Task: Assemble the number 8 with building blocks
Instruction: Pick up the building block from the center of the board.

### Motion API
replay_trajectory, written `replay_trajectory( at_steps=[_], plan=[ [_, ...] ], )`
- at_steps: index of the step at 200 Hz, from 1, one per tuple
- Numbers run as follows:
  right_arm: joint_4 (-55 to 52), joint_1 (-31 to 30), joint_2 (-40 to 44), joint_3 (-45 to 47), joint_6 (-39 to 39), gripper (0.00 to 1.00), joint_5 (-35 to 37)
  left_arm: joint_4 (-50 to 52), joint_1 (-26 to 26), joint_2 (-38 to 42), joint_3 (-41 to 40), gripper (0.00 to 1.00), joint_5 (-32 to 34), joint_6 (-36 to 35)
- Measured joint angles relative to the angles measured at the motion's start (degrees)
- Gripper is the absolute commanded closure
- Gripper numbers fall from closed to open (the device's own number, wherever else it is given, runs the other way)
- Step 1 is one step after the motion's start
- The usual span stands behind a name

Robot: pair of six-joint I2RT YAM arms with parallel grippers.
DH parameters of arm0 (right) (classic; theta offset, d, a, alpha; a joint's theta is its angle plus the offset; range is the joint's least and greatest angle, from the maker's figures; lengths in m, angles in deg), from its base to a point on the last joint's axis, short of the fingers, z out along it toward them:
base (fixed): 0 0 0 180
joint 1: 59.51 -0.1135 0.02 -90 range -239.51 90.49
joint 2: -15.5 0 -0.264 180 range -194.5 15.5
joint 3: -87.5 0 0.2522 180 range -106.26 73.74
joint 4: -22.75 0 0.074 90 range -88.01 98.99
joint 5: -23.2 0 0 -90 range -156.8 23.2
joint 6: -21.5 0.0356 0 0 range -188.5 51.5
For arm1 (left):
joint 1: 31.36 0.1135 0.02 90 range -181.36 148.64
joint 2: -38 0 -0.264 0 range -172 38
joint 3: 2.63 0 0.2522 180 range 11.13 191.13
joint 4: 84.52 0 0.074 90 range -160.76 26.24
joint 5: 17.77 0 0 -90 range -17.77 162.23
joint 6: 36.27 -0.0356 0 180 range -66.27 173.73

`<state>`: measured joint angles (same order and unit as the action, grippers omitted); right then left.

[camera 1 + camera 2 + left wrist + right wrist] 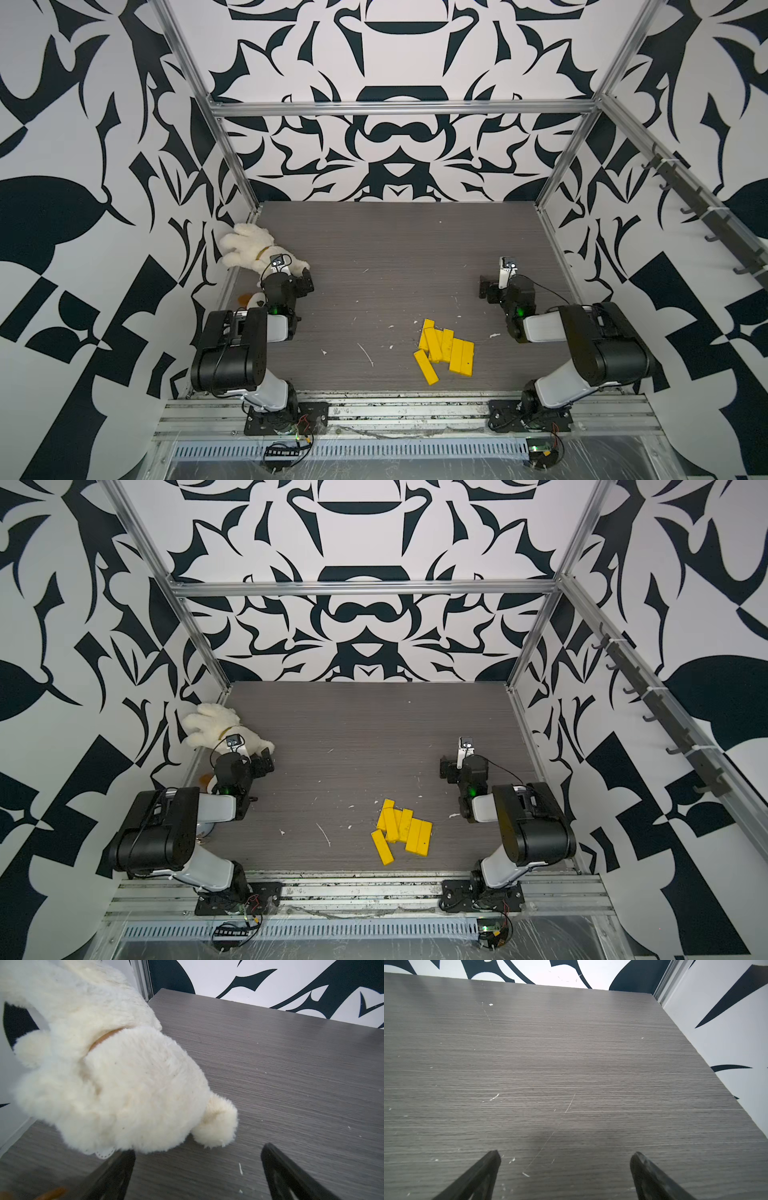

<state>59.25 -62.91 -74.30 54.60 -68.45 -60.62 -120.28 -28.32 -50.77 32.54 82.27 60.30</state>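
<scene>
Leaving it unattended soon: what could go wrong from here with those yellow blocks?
The blocks lie packed together, some overlapping, so a claw closing on one may drag its neighbours. The plush toy sits right by the open left claw and could snag when it moves.

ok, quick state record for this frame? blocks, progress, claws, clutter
blocks: yellow, bunched in one loose heap on the table, near edge, closer to the right arm
progress: no 8 laid out yet
left claw: open, empty, right by the plush; contact unclear
right claw: open, empty, over bare table
clutter: white plush lying at the left wall, far from the blocks
</scene>
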Motion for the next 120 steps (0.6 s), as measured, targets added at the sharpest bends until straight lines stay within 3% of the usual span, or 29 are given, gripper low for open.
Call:
replay_trajectory(
  at_steps=[120],
  plan=[
    [-0.37, -0.63, 0.48, 0.0, -0.17, 0.0, 0.26, 0.0, 0.0, 0.0, 0.0, 0.01, 0.0, 0.02]
  ],
)
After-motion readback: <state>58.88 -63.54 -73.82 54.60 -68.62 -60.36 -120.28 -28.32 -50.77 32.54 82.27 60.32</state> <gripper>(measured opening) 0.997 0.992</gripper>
